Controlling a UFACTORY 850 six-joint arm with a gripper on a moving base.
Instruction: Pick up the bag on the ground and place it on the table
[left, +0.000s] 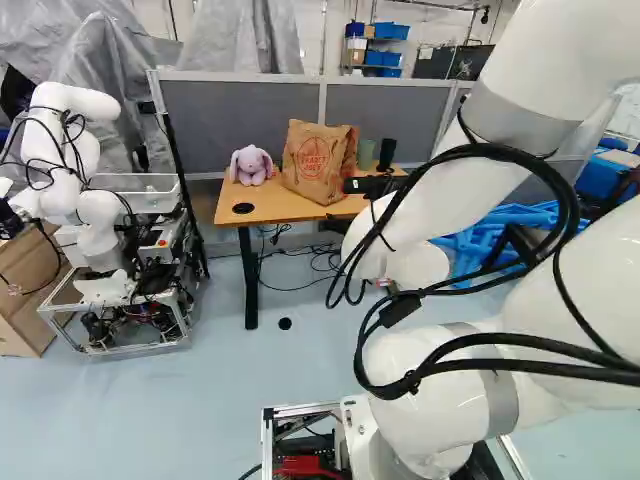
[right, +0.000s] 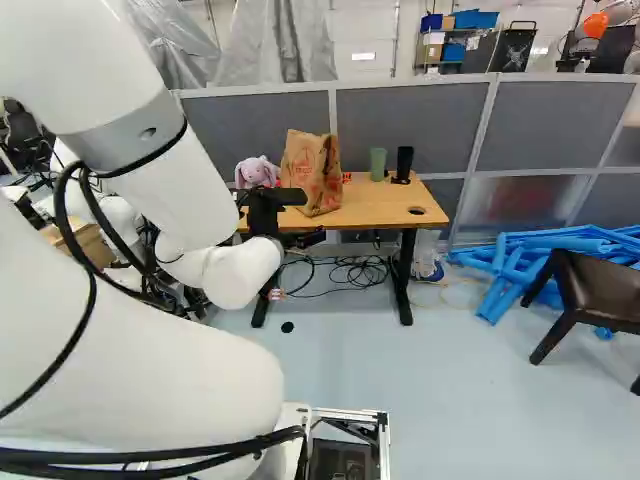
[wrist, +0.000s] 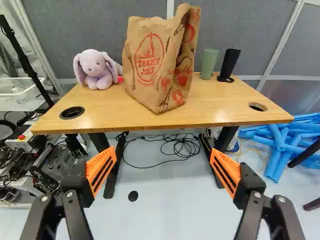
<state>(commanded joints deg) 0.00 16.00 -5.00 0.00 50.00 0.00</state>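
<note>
Light wood tops the black-legged table, and on it, left of the middle and with its lowest corner close to the near edge, stands the brown paper bag with red printing. The black gripper with orange pads has its jaws wide apart with nothing between them, near side of the table and clear of the bag. So the placing looks done; what remains, I judge, is only to stay still, fingers kept spread, with no sideways sweep that might catch the paper or tip it over the edge. Left of the bag sits a lavender plush rabbit; to its right stand a green cup and a black cup. Black cables coil on the floor below, grey partition panels rise behind, and blue tubes lie to the right.
</note>
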